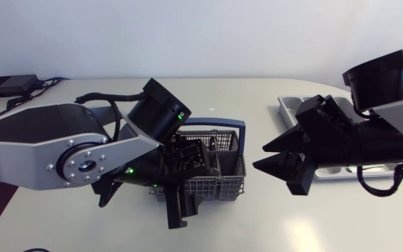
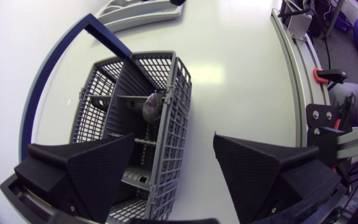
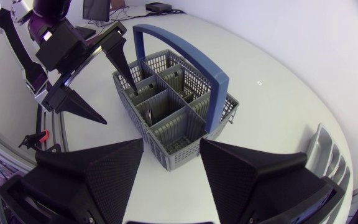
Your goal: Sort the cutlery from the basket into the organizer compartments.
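Note:
The grey mesh basket with a blue handle stands mid-table. My left gripper hangs over its left end, open, with one finger inside the basket and the other outside its side wall. A spoon stands in a compartment ahead of it. In the right wrist view the basket lies ahead of my open, empty right gripper, with some cutlery inside. The right gripper hovers right of the basket, pointing at it. The grey organizer sits at the right, mostly hidden by my right arm.
The organizer's edge shows beside my right gripper, and its far end beyond the basket in the left wrist view. A black box with cables lies at the table's back left. Bare white table surrounds the basket.

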Controlling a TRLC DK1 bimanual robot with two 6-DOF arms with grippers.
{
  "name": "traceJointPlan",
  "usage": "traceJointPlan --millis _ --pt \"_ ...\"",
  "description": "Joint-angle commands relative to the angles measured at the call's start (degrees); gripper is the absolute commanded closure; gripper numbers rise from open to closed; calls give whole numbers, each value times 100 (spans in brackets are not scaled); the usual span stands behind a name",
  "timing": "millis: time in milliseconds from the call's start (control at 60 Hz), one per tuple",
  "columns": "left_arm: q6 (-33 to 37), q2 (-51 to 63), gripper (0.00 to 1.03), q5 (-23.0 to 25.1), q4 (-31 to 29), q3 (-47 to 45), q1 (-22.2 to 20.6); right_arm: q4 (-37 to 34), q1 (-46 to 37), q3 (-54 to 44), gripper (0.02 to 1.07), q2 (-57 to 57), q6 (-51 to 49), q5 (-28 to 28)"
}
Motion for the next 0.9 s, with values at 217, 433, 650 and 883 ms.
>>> traceJointPlan --millis 217,433,650,883 --pt "17 -334 16 0 458 -489 131 526 636 -17 43 690 752 46" --pt "0 -518 16 0 581 -726 184 789 1190 97 44 1155 945 424" --pt "0 -817 15 0 581 -919 272 974 1410 299 45 1463 1006 696" --pt "0 -1116 15 0 590 -1086 351 1158 1445 440 53 1823 998 1004"
